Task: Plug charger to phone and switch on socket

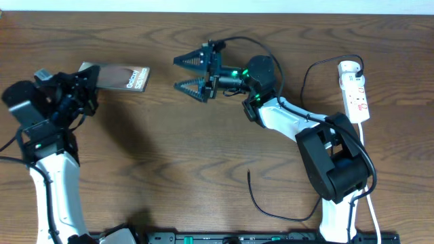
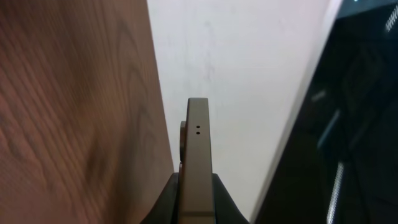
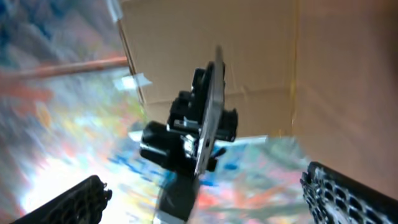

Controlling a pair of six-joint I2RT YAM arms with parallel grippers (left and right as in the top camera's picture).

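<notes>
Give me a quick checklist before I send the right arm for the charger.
1. Phone held by the left gripper: ok, clamped edge-on.
2. Right gripper open and empty: ok.
3. Charger tip in the right gripper: not ok, its free end lies on the table.
4. Charger plugged into the phone: not ok.
5. Socket switched on: cannot tell, the switches are too small to read.
</notes>
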